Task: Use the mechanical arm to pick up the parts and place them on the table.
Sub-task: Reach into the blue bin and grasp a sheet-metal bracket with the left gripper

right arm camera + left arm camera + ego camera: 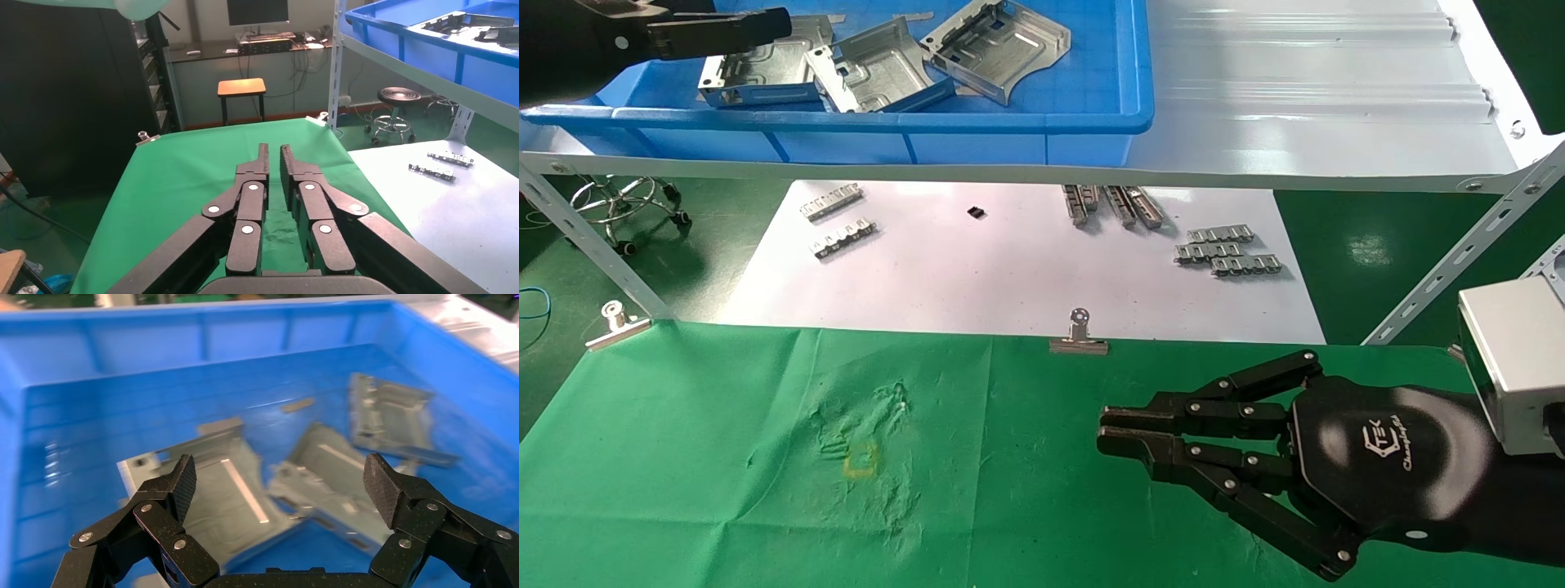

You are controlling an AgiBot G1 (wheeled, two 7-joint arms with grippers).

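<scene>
Parts for this task are none of them on the green-clothed table [723, 457] yet; that surface, with its small yellow square mark [860, 459], lies bare nearest the robot.

Right gripper [1101, 431] hovers well above the cloth at the right, fingers pressed together and holding nothing. It appears parked.

Beyond the table edge, two binder clips [1079, 335] pin the cloth. Farther off is a white sheet [1009, 278] carrying narrow toothed strips [1228, 249], which are not the task's items.

Farthest, on the raised shelf [1336, 106], stands a blue bin [1009, 122]. Three stamped sheet-metal plates [878, 73] lie in it, loosely overlapping and tilted against one another. Left gripper [278, 481] hangs just above them with its jaws spread wide, not touching any plate. The leftmost plate [229, 496] sits directly beneath the gap.

Handling judgement: the plates look thin, rigid and light, with slick bright faces likely to slide against the pads [183, 478]. Flat faces offer no purchase. A bent-up edge flange is the sound place to pinch, preferably on the leftmost plate. Its neighbour [330, 478] lies against it, so lifting may drag or tip that one. Edges look sharp but not fragile; a dropped plate would suffer little.
</scene>
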